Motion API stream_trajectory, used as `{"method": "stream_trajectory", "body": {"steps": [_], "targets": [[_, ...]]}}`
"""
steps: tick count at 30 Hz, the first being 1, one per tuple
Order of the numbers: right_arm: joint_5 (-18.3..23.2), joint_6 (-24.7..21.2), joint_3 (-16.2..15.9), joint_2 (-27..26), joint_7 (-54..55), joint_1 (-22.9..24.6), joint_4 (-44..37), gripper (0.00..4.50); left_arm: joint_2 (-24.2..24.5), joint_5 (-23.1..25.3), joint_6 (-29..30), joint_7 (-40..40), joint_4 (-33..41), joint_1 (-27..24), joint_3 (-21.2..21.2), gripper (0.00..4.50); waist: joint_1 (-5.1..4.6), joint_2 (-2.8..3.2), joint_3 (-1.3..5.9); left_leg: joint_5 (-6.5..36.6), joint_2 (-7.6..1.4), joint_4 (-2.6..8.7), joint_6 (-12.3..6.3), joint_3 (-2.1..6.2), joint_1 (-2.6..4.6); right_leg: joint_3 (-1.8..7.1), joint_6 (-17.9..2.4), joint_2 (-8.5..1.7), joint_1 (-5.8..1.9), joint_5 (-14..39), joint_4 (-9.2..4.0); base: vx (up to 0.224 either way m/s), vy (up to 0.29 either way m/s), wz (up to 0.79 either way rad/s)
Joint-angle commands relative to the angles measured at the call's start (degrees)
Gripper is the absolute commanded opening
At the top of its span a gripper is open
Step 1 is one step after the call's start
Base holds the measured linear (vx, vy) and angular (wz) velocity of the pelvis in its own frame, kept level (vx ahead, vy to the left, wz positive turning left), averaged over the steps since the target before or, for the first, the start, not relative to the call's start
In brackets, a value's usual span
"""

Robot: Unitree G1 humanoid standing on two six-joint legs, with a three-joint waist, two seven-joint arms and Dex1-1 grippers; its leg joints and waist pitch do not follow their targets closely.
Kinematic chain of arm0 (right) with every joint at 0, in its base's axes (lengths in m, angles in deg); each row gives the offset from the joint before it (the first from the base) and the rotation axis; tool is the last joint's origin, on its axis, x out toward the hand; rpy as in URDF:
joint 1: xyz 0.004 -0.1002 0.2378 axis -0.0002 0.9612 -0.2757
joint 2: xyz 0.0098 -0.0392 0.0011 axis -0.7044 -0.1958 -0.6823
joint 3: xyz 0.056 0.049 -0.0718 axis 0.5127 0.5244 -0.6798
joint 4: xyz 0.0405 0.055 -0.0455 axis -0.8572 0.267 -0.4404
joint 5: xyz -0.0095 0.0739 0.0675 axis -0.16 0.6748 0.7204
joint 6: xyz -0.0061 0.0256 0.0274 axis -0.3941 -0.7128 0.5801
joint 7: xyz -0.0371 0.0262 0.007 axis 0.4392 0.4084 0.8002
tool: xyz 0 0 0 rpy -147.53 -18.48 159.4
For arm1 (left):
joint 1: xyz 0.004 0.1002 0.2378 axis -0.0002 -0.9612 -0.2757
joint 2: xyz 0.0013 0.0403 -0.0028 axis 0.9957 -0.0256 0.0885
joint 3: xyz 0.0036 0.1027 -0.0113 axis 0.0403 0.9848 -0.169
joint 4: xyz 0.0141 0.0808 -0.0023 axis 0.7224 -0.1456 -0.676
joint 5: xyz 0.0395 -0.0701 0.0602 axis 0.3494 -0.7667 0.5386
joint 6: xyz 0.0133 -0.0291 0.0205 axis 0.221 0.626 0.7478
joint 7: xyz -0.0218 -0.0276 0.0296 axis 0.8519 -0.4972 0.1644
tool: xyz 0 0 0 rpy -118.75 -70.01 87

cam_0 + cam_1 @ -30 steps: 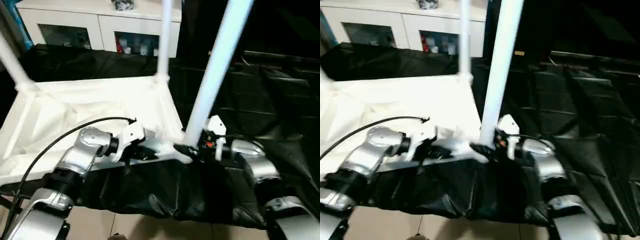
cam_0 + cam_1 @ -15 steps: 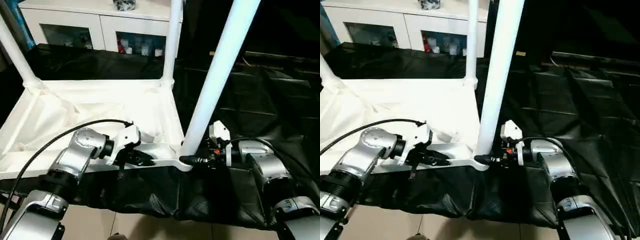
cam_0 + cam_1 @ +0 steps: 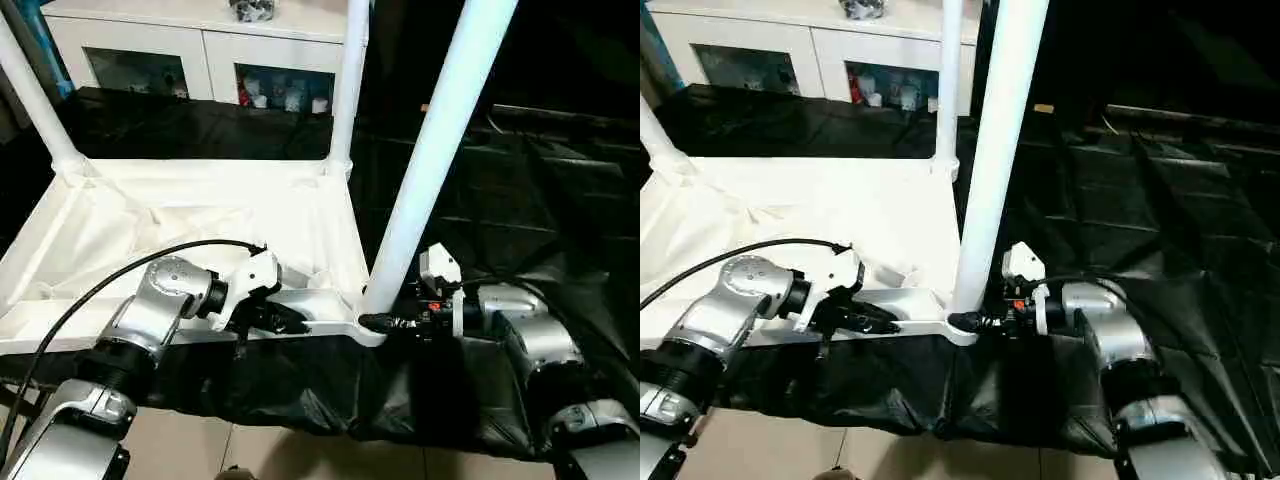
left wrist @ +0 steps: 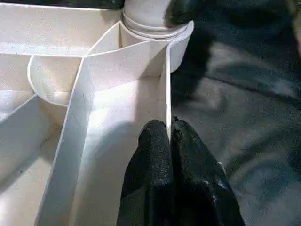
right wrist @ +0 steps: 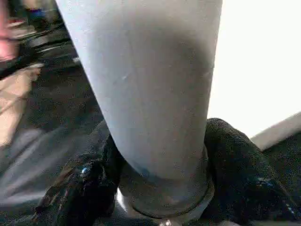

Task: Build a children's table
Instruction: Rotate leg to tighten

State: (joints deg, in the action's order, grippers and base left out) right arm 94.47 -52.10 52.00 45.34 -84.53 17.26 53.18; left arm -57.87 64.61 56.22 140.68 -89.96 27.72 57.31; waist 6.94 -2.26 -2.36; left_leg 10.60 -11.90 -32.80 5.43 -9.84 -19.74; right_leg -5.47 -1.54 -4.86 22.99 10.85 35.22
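The children's table [image 3: 200, 215] lay upside down on a black-draped bench [image 3: 520, 200], ribbed underside up, three legs seen standing in their corner sockets. Looked like light, stiff, slick plastic to me, so the thin rim wall and the leg bases seemed the sanest places to grab. The near leg [image 3: 435, 150] stood in the corner closest to the robot. Right tool [image 3: 980, 322] was clamped around that leg's base; left tool [image 4: 168, 141] was pinched shut on the rim wall.
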Motion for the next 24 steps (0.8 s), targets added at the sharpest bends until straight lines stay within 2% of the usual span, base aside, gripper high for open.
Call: {"method": "stream_trajectory", "body": {"steps": [1,2,4,5,6,8,9,10,11,12,14,16,17,19,21,24], "targets": [[-3.66,-0.03,-1.18,-3.80,10.25,1.66,2.66,2.38,-4.21,1.53,2.96,-9.36,-2.68,2.00,-0.21,0.00,-0.16,-0.35,2.64,12.15,-1.47,3.77,-1.80,-0.05,0.02,3.11,-8.68,-3.91,-2.80,19.50,-5.21,0.000,0.000,0.00],[-3.68,0.00,-1.17,-3.84,10.36,1.67,2.69,2.38,-4.26,1.54,2.98,-9.43,-2.70,2.02,-0.21,0.00,-0.42,-0.25,2.47,13.60,-1.43,4.02,-0.75,0.17,0.22,3.08,-7.74,-3.99,-2.65,22.74,-5.49,0.000,0.000,0.00],[-4.73,0.63,-0.92,-5.52,15.16,1.79,3.96,2.37,-6.28,1.93,4.25,-11.91,-3.48,2.72,-0.13,0.00,-0.75,-0.29,2.25,17.38,-1.30,4.15,-0.63,0.41,0.67,2.86,-5.47,-4.15,-2.50,29.25,-6.44,0.000,0.000,0.00],[-5.79,0.52,-0.59,-8.29,21.83,1.37,5.90,2.34,-9.42,2.67,5.67,-16.00,-5.08,4.01,-0.01,0.00,-0.86,-0.34,2.12,18.27,-1.32,4.19,-0.65,0.40,0.85,2.86,-5.01,-4.13,-2.28,30.59,-6.70,0.000,0.000,0.00],[-5.88,0.49,-0.56,-8.53,22.40,1.33,6.05,2.34,-9.68,2.73,5.79,-16.34,-5.22,4.13,0.00,0.00,-1.06,-0.20,1.93,19.87,-1.15,4.18,-0.14,0.50,1.36,2.75,-4.14,-4.12,-1.83,33.52,-7.18,0.000,0.000,0.00],[-6.16,-0.05,0.33,-11.45,28.81,0.24,7.91,2.10,-12.54,3.15,6.98,-19.95,-6.51,5.17,-0.03,0.00,-1.50,-0.12,1.92,22.04,-1.12,4.33,0.58,0.91,1.50,2.35,-3.01,-4.22,-1.96,36.32,-7.62,0.000,0.000,0.00],[-6.11,-0.26,0.73,-12.40,30.87,-0.27,8.55,2.08,-13.36,3.20,7.31,-20.86,-6.83,5.43,-0.05,0.00,-1.64,-0.26,2.10,23.02,-1.09,4.33,0.43,0.97,1.70,2.30,-2.74,-4.19,-1.94,35.94,-7.76,0.000,0.000,0.00],[-5.92,-0.71,1.56,-14.15,34.69,-1.39,9.84,2.07,-14.77,3.26,7.74,-22.20,-7.42,5.93,-0.03,0.00,-1.67,-0.13,2.20,23.20,-1.17,4.41,0.39,1.05,1.80,2.28,-2.98,-4.24,-1.94,35.18,-7.68,0.000,0.000,0.00],[-5.57,-1.38,3.30,-17.41,42.85,-4.06,12.44,2.04,-17.06,3.80,7.68,-24.47,-8.55,6.83,0.37,0.00,-2.02,-0.14,2.20,23.48,-1.07,4.60,0.37,1.16,1.63,2.20,-3.07,-4.12,-1.98,34.57,-7.67,0.000,0.000,0.00],[-5.50,-1.64,3.74,-18.24,45.01,-4.83,13.12,2.04,-17.61,4.02,7.49,-25.01,-8.84,7.06,0.55,0.00,-2.32,-0.07,2.34,23.81,-1.08,4.73,0.67,1.33,1.55,2.05,-3.00,-4.14,-2.14,34.29,-7.68,0.000,0.000,0.00],[-7.17,0.17,2.33,-19.58,44.15,-5.74,12.72,2.04,-18.18,4.67,7.30,-25.28,-9.21,7.43,1.04,0.00,-2.33,0.06,2.38,24.31,-1.16,4.82,0.36,1.28,1.44,2.10,-2.99,-4.08,-2.16,32.83,-7.76,0.000,0.000,0.00],[-7.75,1.10,1.96,-19.63,44.10,-5.90,12.52,2.04,-18.08,4.75,7.18,-24.94,-9.08,7.43,1.21,0.00,-2.27,-0.12,2.38,24.54,-1.09,4.84,-0.25,1.18,1.42,2.27,-3.16,-4.12,-2.07,31.94,-7.70,0.000,0.000,0.00],[-7.45,2.69,2.23,-19.01,42.62,-5.88,12.08,2.56,-17.29,4.55,6.66,-23.66,-8.27,7.02,1.34,0.00,-2.23,-0.27,2.44,23.99,-1.12,4.94,-0.54,1.17,1.16,2.36,-3.30,-4.15,-2.23,31.07,-7.57,0.000,0.000,0.00],[-6.97,2.90,2.54,-18.75,41.74,-5.81,11.90,2.69,-16.99,4.45,6.42,-23.23,-8.01,6.86,1.35,0.00,-2.10,-0.21,2.58,22.89,-1.21,4.92,-0.95,1.04,1.09,2.61,-4.03,-4.26,-2.18,29.22,-7.34,0.000,0.000,0.00],[-5.80,3.82,3.91,-16.73,38.09,-5.31,11.26,2.96,-14.93,4.28,4.29,-20.44,-7.08,5.77,1.03,0.00,-2.05,-0.16,2.55,22.11,-1.29,4.95,-1.51,0.91,0.83,2.66,-4.90,-4.15,-2.22,27.48,-7.12,0.000,0.000,0.00],[-4.78,3.94,3.99,-13.39,32.31,-4.23,9.68,3.17,-12.39,3.08,2.64,-16.31,-5.20,4.11,0.68,0.00,-1.76,-0.31,2.67,19.43,-1.35,4.77,-2.40,0.59,0.51,3.01,-6.02,-4.23,-2.43,24.45,-6.82,0.000,0.000,0.00]]}}
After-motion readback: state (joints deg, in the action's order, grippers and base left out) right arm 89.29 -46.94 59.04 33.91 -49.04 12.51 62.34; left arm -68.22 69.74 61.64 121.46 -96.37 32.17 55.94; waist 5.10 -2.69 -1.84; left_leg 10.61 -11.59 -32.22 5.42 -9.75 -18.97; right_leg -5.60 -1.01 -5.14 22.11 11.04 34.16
